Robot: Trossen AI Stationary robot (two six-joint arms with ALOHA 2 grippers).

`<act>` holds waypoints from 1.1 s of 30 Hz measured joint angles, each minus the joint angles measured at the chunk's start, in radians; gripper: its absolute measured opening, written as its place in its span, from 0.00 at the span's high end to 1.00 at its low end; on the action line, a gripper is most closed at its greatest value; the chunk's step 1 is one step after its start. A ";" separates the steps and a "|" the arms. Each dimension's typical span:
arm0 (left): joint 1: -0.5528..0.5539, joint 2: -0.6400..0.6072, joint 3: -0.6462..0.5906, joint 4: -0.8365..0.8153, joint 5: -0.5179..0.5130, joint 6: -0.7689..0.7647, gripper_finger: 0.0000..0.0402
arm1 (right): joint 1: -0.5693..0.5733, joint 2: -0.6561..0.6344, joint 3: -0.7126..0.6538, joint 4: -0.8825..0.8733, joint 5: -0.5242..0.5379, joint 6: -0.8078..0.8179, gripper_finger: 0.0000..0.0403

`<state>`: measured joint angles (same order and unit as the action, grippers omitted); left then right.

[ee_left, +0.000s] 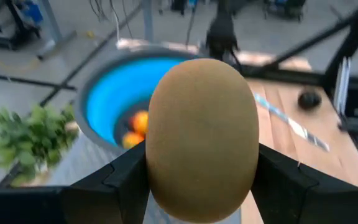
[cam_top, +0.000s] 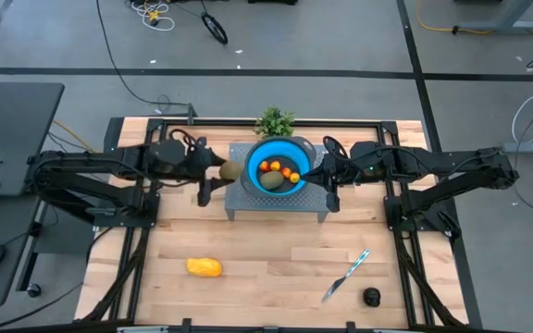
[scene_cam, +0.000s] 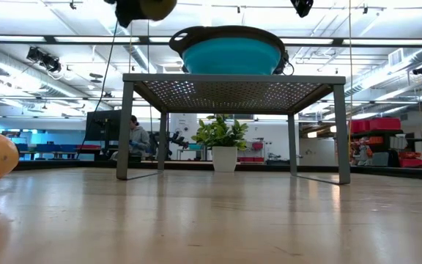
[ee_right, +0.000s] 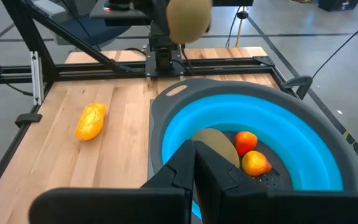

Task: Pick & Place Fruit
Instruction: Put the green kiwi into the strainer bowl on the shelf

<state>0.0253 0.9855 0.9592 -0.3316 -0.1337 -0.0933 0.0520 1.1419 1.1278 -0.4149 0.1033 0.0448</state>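
Observation:
A blue bowl (cam_top: 278,168) stands on a perforated metal stand (cam_top: 276,202) at mid-table. Inside lie small orange fruits (ee_right: 246,140) and an olive-brown oval (ee_right: 217,144). My left gripper (cam_top: 218,174) hovers at the bowl's left rim, shut on a second olive-brown oval (ee_left: 202,137), also seen in the right wrist view (ee_right: 189,17). My right gripper (ee_right: 194,168) hangs shut above the bowl's right rim (cam_top: 320,172) and holds nothing. A yellow-orange oblong fruit (cam_top: 204,267) and a near-black round one (cam_top: 371,296) lie on the wood nearer the front. My left gripper pinches the olive-brown oval by its two opposite sides (ee_left: 157,158), one finger (ee_left: 126,177) on each. The fingers come from the table's left, nearly level and slanting a little down. The oval is lifted clear, above the level of the bowl's rim and just left of it.
A silver knife with a light-blue handle (cam_top: 345,275) lies at the front right, near the black fruit. A green plant sprig (cam_top: 275,120) stands behind the bowl. Bare wood lies in front of the stand. A person sits in the room beyond (scene_cam: 136,136).

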 joint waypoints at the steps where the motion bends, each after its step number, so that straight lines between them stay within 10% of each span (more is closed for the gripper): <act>1: 0.005 0.000 0.000 0.021 0.000 0.000 0.41 | 0.000 0.000 0.000 0.000 0.000 0.000 0.97; 33: 0.117 0.089 0.105 0.231 0.044 0.093 0.41 | 0.000 0.000 0.000 0.005 0.008 0.000 0.97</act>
<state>0.1420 1.0746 1.0642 -0.1005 -0.0901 -0.0006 0.0519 1.1423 1.1278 -0.4099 0.1111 0.0448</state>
